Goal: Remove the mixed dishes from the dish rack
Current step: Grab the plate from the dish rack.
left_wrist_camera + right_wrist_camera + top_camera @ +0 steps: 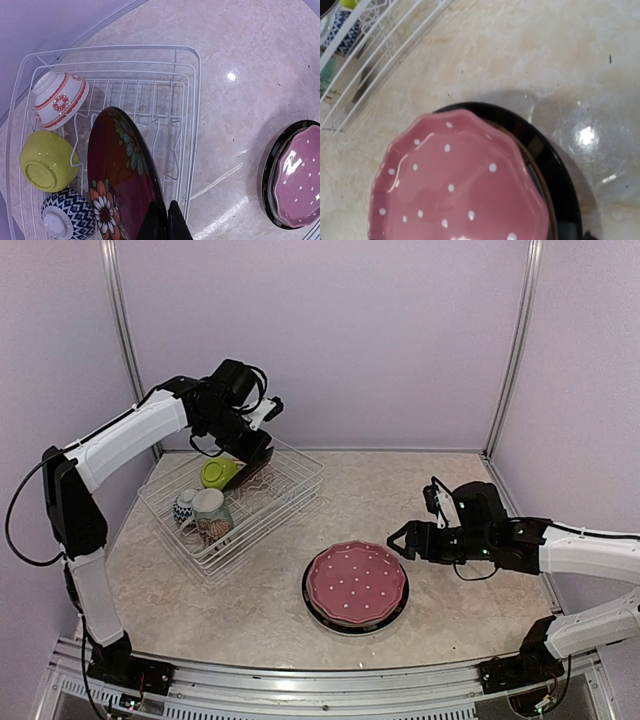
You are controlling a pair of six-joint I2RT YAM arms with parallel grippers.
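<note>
My left gripper (256, 443) is shut on the rim of the red floral plate (120, 175), which stands on edge in the white wire dish rack (192, 100); its fingertips (176, 222) pinch the plate's rim. In the rack beside the plate lie a red-white bowl (57, 97), a lime green bowl (47, 160) and a blue-white bowl (67, 215). The top view also shows a cream patterned mug (212, 518) in the rack (290, 502). My right gripper (403, 540) is open and empty, just right of a pink dotted plate (355, 582) stacked on a black-rimmed plate (555, 170).
The plate stack sits on the marble tabletop (450, 480), in front of the rack's right end. Lilac walls and metal posts close the back and sides. The rack's corner shows at the upper left of the right wrist view (380, 55).
</note>
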